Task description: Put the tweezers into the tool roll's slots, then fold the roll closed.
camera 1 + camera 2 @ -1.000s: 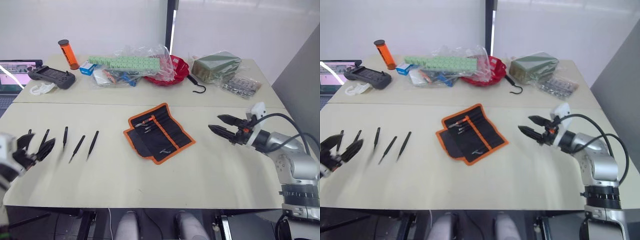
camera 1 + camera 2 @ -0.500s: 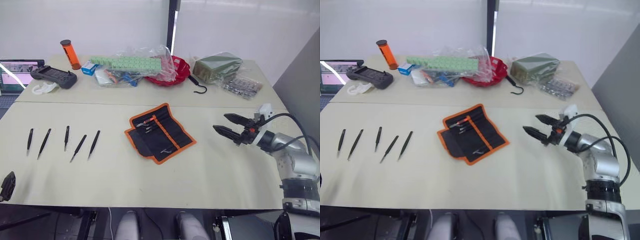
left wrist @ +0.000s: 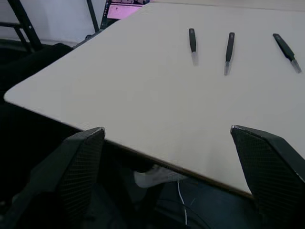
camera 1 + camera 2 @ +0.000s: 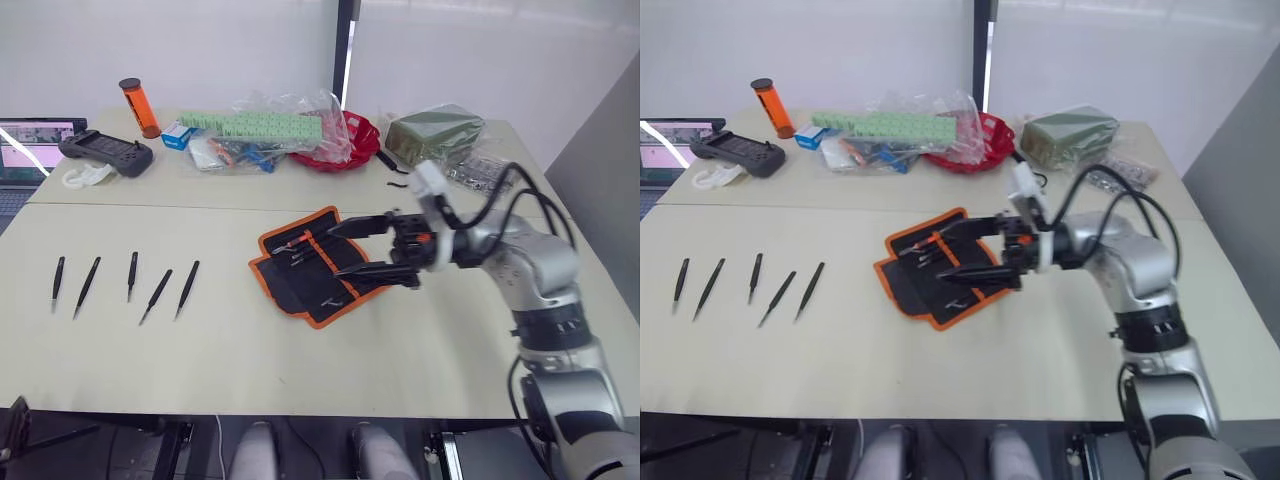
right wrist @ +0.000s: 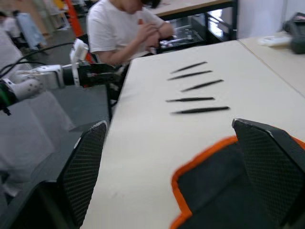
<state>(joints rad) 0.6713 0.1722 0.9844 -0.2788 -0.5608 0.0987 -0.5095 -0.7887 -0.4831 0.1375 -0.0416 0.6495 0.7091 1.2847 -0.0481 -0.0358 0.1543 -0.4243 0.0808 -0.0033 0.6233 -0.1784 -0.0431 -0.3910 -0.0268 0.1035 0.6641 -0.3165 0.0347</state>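
Pale beige table (image 4: pixel 300 350) before white walls. At centre frame lies the tool roll (image 4: pixel 317 264), unrolled flat: black fabric, orange trim, slots (image 4: pixel 335 255) in rows. The right gripper (image 4: pixel 358 249) hovers over its right part, fingers spread apart, holding nothing. Five slim black tweezers (image 4: pixel 131 283) lie in a row at left, well apart from the roll. The left gripper (image 3: pixel 167 167) sits beyond the table's near-left edge, fingers wide apart. Bagged clutter (image 4: pixel 270 130) and an orange cylinder (image 4: pixel 138 108) line the far edge.

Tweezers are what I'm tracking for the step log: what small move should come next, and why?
Probably bring the open left gripper up from beyond the table edge to the nearest of the five tweezers. All five lie loose on the table, apart from the tool roll, where the open right gripper hovers.
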